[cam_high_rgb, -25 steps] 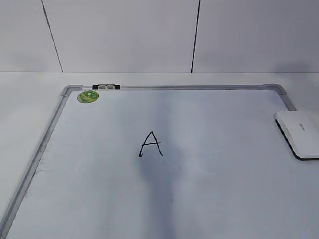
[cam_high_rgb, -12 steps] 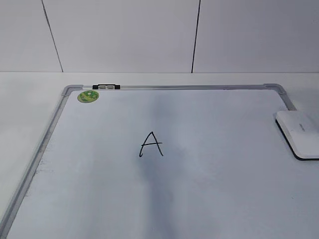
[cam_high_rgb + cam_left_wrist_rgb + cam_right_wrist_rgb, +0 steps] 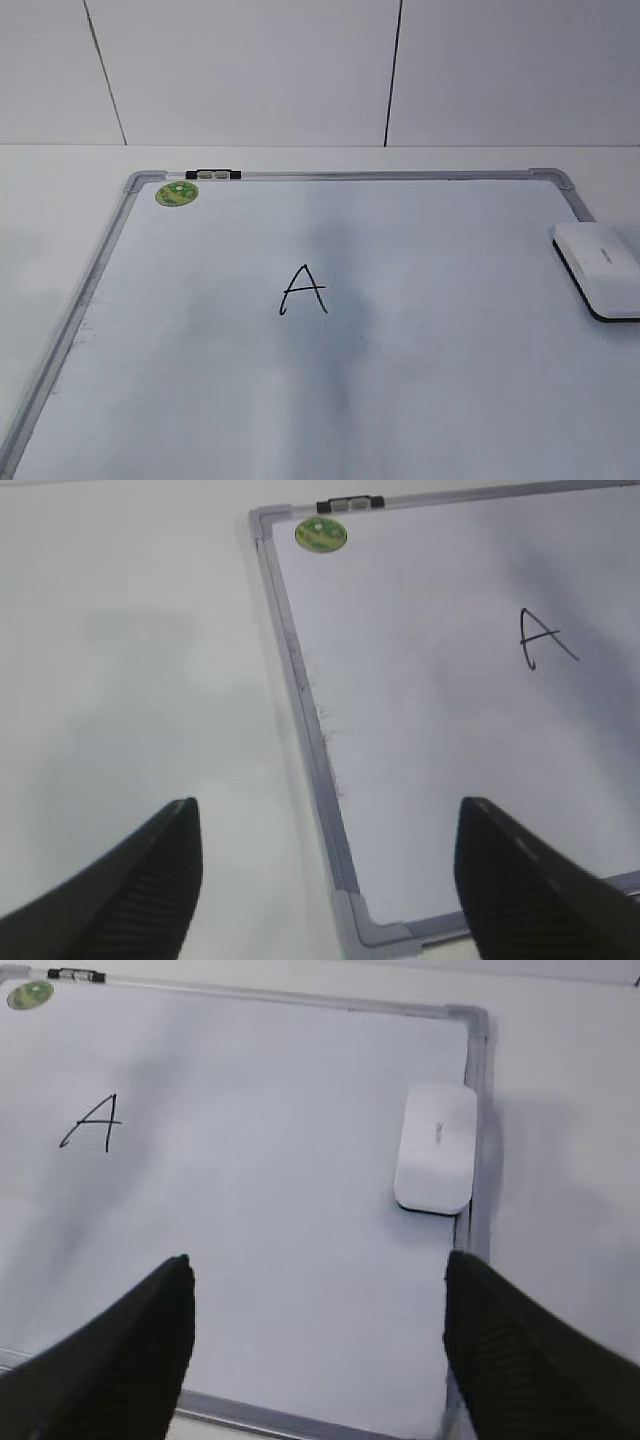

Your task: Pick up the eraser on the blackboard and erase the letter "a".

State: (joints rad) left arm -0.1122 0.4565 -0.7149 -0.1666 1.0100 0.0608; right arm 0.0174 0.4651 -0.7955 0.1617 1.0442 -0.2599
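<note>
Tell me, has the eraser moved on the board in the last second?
No. The eraser lies in the same spot by the blackboard's right frame edge, the same way off the letter.

Very little changed across the second. The dark shadow band that ran down the middle of the blackboard [image 3: 450, 330] — past the right side of the letter [image 3: 303, 290] and on toward the near edge — grew paler and wider, its edges less sharp than they were a second ago. A faint grey shade also appeared on the desk [image 3: 50, 250] to the left of the board's frame — it was not there before. The eraser [image 3: 600, 268] seemed to sit a hair further right in the exterior view, though too slightly to be sure
</note>
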